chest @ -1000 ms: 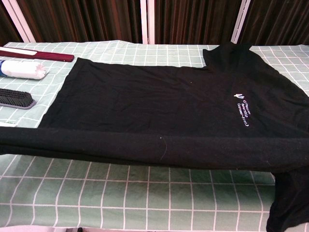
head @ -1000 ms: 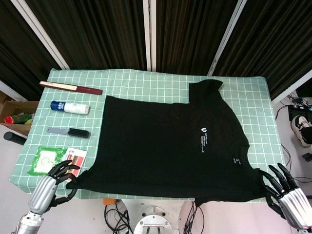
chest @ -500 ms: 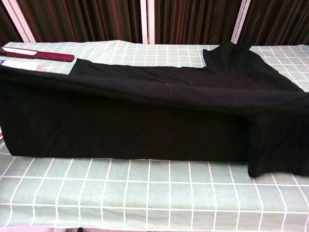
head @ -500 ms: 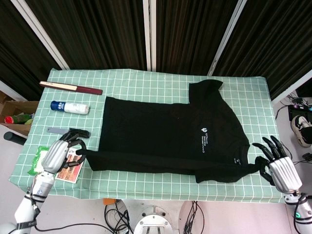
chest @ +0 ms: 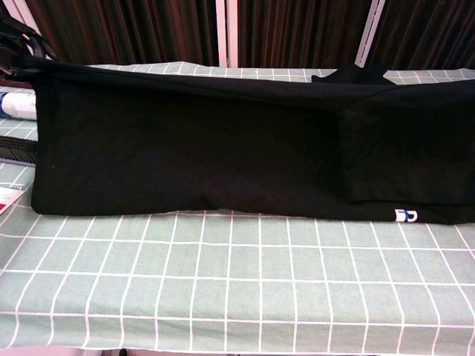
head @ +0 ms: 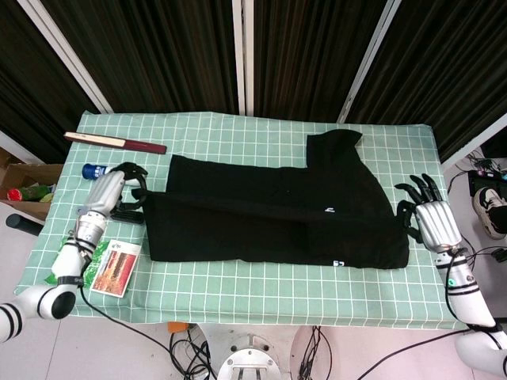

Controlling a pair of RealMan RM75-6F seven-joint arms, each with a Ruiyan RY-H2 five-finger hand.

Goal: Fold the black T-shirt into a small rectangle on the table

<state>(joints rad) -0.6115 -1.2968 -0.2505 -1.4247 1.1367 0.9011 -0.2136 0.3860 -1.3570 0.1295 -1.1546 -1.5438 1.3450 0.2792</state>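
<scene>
Dark curtains behind; table [head: 261, 138] under a green checked cloth. The black T-shirt [head: 269, 226] lies across the table's middle with its near long edge lifted and carried toward the far side, so the first lengthwise fold looks under way, not laid flat. One sleeve [head: 337, 150] lies spread at the far right. Judged remaining: setting this fold down, tucking the sleeve, the crosswise folds to a small rectangle.

Left hand [head: 119, 194], at the shirt's left end, fingers curled on the raised hem. Right hand [head: 424, 214] at the right end, touching the fabric edge; fingers mostly spread, grip cannot be confirmed.
</scene>
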